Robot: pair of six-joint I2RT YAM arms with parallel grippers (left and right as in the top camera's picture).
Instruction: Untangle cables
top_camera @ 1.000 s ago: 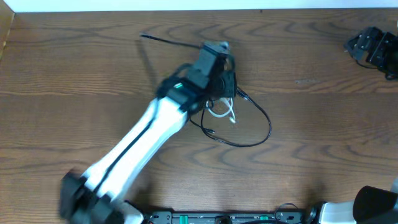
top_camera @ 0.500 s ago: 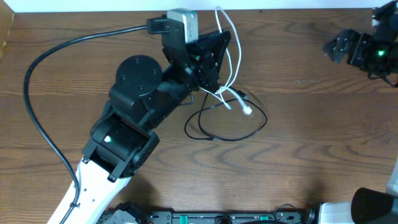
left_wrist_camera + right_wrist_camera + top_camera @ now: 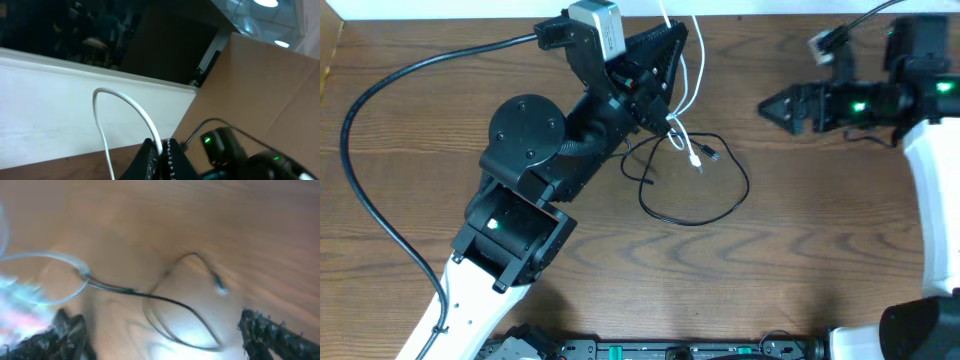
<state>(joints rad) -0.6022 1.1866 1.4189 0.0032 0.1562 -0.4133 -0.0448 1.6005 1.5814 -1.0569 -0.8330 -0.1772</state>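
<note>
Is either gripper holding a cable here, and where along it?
The left gripper is shut on the white cable, pinching it partway along, not at a plug; a loop arcs above the fingers. The right gripper is open and holds nothing.

surface: wooden table (image 3: 440, 120) | on it: black cable (image 3: 705, 218) loop

My right wrist view is smeared by motion, so the black cable (image 3: 165, 300) and the white cable (image 3: 45, 260) show only as soft streaks, and my right gripper (image 3: 165, 330) has just its two dark fingertips poking in at the bottom corners. From overhead, the top of the white cable (image 3: 685, 60) runs off the upper edge, and where it passes behind my left gripper (image 3: 655, 65) I cannot see it. In the left wrist view the white cable (image 3: 125, 107) drops out of the bottom edge, and only the tips of my fingers (image 3: 150, 155) show.
</note>
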